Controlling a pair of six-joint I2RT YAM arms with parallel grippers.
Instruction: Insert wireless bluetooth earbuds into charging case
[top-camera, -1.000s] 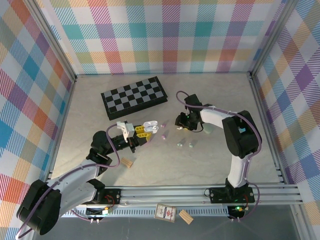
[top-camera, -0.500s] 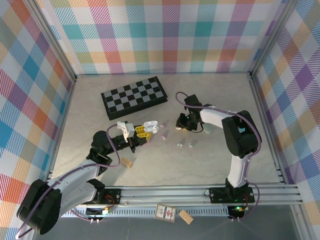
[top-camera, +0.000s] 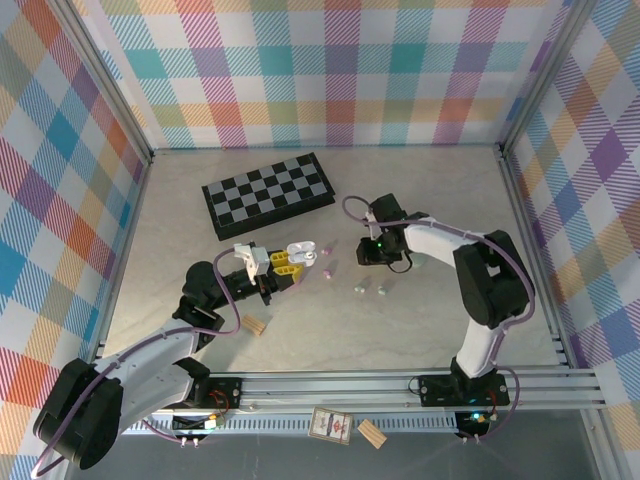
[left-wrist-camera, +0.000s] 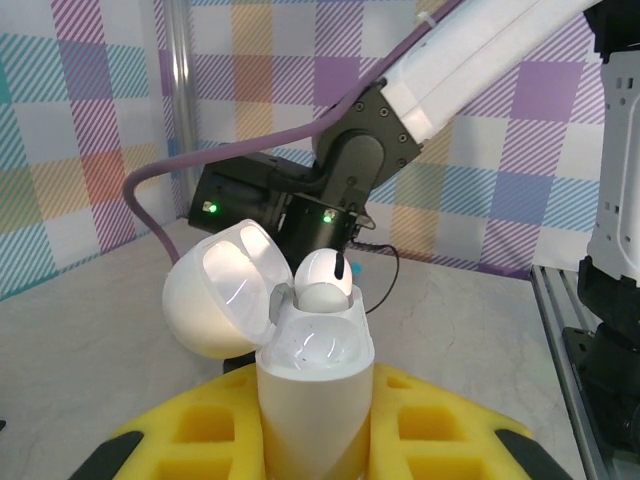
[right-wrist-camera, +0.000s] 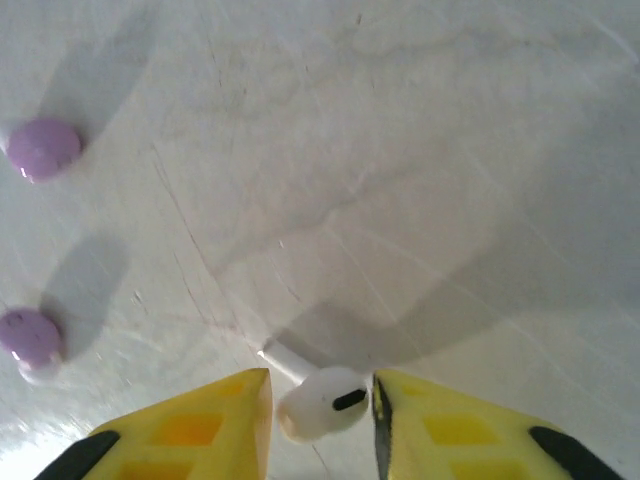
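My left gripper (top-camera: 284, 263) (left-wrist-camera: 315, 440) is shut on a white charging case (left-wrist-camera: 315, 390) (top-camera: 298, 250), held upright with its lid (left-wrist-camera: 215, 290) flipped open to the left. One white earbud (left-wrist-camera: 323, 280) sits in the case's top. My right gripper (top-camera: 368, 252) (right-wrist-camera: 320, 400) points down over the table middle, its yellow fingers (right-wrist-camera: 200, 420) part open on either side of a white earbud (right-wrist-camera: 322, 403) whose stem slants up-left. Two purple ear tips (right-wrist-camera: 42, 148) (right-wrist-camera: 30, 335) (top-camera: 327, 249) lie on the table between the two grippers.
A folded chessboard (top-camera: 268, 192) lies at the back left. Two small pale pieces (top-camera: 360, 290) (top-camera: 382, 290) rest just in front of the right gripper. A tan wooden block (top-camera: 257, 325) lies near the left arm. Metal rails (top-camera: 350, 385) edge the front.
The right wrist has swung and shifted a little to the right, now pointing more steeply down, with its fingers drawn in around the white earbud. The left arm and case have not moved.
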